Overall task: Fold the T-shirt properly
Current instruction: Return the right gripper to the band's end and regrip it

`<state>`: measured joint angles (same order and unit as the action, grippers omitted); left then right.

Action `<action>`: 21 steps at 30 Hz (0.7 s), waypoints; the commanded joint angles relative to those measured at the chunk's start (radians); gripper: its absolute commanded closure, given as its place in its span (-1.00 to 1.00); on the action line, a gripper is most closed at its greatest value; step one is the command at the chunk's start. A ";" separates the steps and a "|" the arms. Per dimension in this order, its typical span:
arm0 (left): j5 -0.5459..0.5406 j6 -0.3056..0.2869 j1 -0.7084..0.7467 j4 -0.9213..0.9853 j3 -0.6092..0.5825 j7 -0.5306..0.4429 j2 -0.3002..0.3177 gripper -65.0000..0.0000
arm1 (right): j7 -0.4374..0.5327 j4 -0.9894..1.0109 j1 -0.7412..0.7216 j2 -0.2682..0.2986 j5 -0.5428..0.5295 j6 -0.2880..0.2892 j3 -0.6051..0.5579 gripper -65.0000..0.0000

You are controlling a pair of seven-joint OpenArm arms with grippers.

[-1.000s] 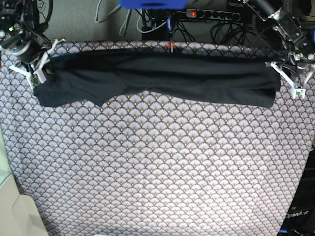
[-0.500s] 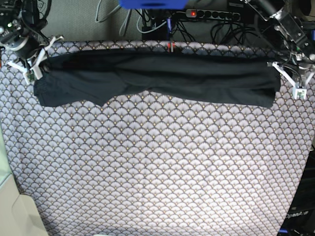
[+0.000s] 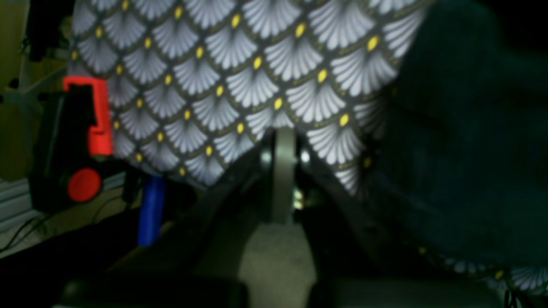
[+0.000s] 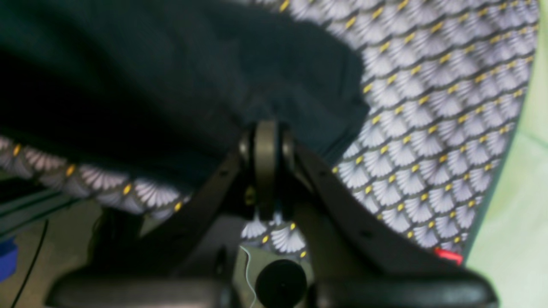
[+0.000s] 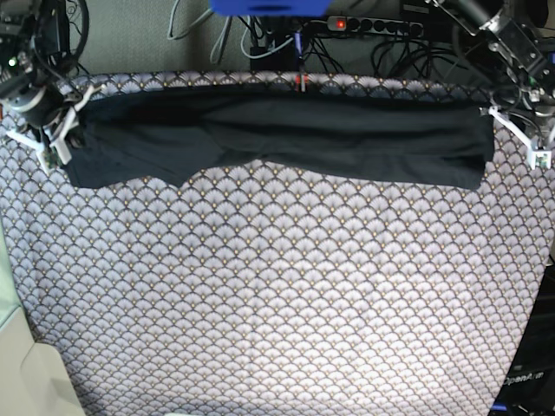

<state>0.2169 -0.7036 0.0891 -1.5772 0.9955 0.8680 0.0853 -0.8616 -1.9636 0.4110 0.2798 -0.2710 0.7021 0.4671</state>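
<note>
Left hand [image 5: 531, 137] withdrawn, T-shirt [image 5: 277, 139] apparently folded, long dark band

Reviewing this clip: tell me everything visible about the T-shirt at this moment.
The T-shirt is plain dark charcoal, soft matte cloth with no print. It lies folded into a long narrow band across the far edge of the scallop-patterned tablecloth, resting flat on it. Its near edge is uneven: one end hangs lower in a rounded flap, and a shallow notch sits beside it. The right gripper sits at one end and the left gripper just off the other; whether either pinches cloth is unclear.
</note>
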 commanded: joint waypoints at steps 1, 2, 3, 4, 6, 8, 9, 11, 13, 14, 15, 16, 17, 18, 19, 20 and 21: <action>-0.001 0.005 -0.004 -0.019 0.024 -0.010 0.012 1.00 | 0.009 -0.013 -0.017 0.014 -0.011 -0.004 0.003 1.00; -0.001 0.005 -0.009 -0.019 0.039 -0.011 0.011 1.00 | -0.003 -0.013 -0.034 0.014 -0.011 -0.004 0.000 1.00; -0.001 0.005 -0.010 -0.019 0.050 -0.010 0.011 1.00 | -0.014 -0.012 -0.048 0.012 -0.011 -0.004 -0.009 1.00; -0.004 0.005 -0.010 -0.019 0.056 -0.008 0.011 1.00 | -0.023 -0.010 -0.062 0.012 -0.011 -0.004 -0.021 1.00; -0.003 0.005 -0.010 -0.019 0.056 -0.008 0.015 1.00 | -0.025 -0.006 -0.076 0.012 -0.011 -0.004 -0.043 1.00; -0.001 0.005 -0.010 -0.019 0.056 -0.008 0.017 1.00 | -0.018 0.013 -0.083 0.011 -0.011 -0.004 -0.067 1.00; -0.001 0.005 -0.010 -0.019 0.058 -0.008 0.017 1.00 | -0.018 0.022 -0.096 0.009 -0.011 -0.004 -0.078 1.00; -0.001 0.005 -0.010 -0.019 0.079 -0.011 0.017 0.91 | -0.018 0.048 -0.111 0.009 -0.011 -0.004 -0.094 1.00; -0.007 0.005 -0.012 -0.019 0.104 -0.013 0.014 0.68 | -0.017 0.076 -0.113 0.009 -0.011 -0.004 -0.095 1.00; -0.009 0.005 -0.012 -0.019 0.112 -0.013 0.014 0.55 | -0.014 0.086 -0.113 0.009 -0.011 -0.004 -0.095 1.00; -0.009 0.005 -0.013 -0.019 0.115 -0.013 0.014 0.41 | -0.002 0.100 -0.114 0.008 -0.011 -0.004 -0.095 1.00; -0.009 0.005 -0.019 -0.019 0.118 -0.014 0.014 0.30 | 0.017 0.116 -0.117 0.008 -0.011 -0.004 -0.095 1.00; -0.009 0.005 -0.025 -0.019 0.118 -0.014 0.014 0.21 | 0.029 0.135 -0.117 0.008 -0.011 -0.004 -0.095 1.00; -0.009 0.005 -0.027 -0.019 0.118 -0.014 0.014 0.12 | 0.040 0.158 -0.117 0.008 -0.011 -0.004 -0.095 1.00; -0.009 0.005 -0.030 -0.019 0.118 -0.014 0.014 0.07 | 0.052 0.181 -0.117 0.008 -0.011 -0.004 -0.095 1.00; -0.009 0.005 -0.032 -0.019 0.118 -0.014 0.012 0.05 | 0.068 0.208 -0.117 0.008 -0.011 -0.004 -0.095 1.00; -0.009 0.005 -0.032 -0.019 0.118 -0.014 0.011 0.05 | 0.081 0.232 -0.117 0.008 -0.009 -0.004 -0.095 1.00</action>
<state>0.2134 -0.7021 0.0628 -1.5772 1.1107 0.8635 0.0826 -0.7940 -1.7161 0.2970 0.2745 -0.2726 0.7025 0.3653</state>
